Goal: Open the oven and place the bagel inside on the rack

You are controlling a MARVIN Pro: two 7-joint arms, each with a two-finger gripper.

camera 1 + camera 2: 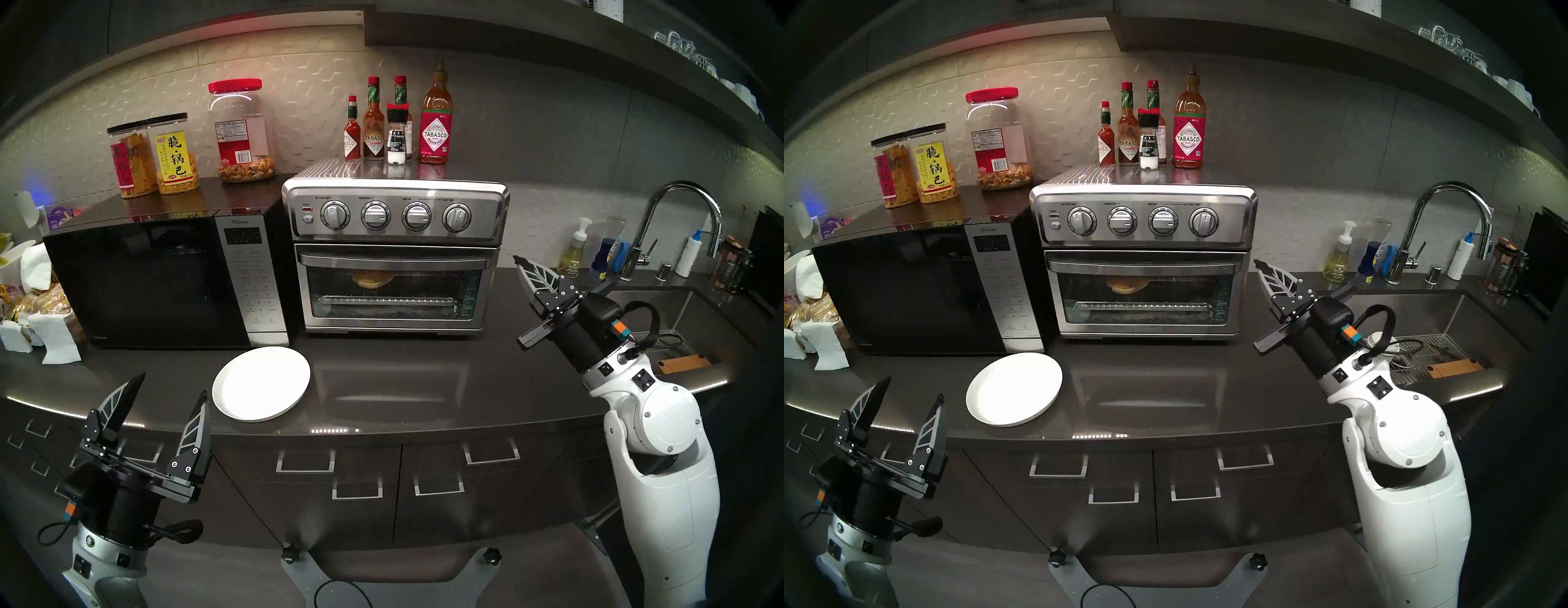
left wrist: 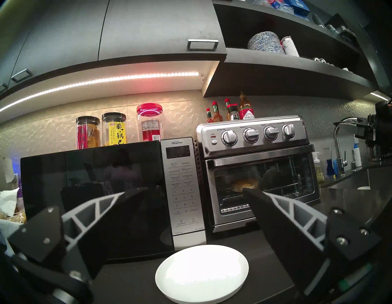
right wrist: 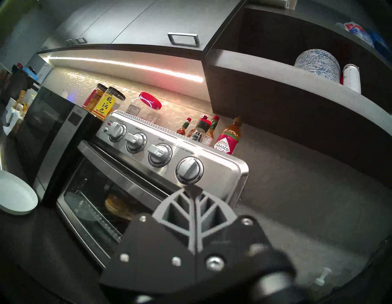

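The stainless oven [image 1: 394,212] stands on the counter with its glass door shut and the bar handle [image 1: 396,257] up. Through the glass the golden bagel [image 1: 372,279] lies on the wire rack [image 1: 432,281], left of centre; it also shows in the wrist views as bagel [image 2: 244,184] and bagel [image 3: 116,204]. My left gripper [image 1: 172,386] hangs open and empty at the counter's front edge, left of the white plate [image 1: 261,384]. My right gripper [image 1: 518,260] is shut on nothing, raised just right of the oven, its tips level with the door.
A black microwave [image 1: 148,280] adjoins the oven's left side, snack jars [image 1: 176,153] on top. Sauce bottles [image 1: 436,123] stand on the oven. The sink [image 1: 662,305] and faucet [image 1: 679,212] lie at the right. Napkins and bags [image 1: 38,305] crowd the far left.
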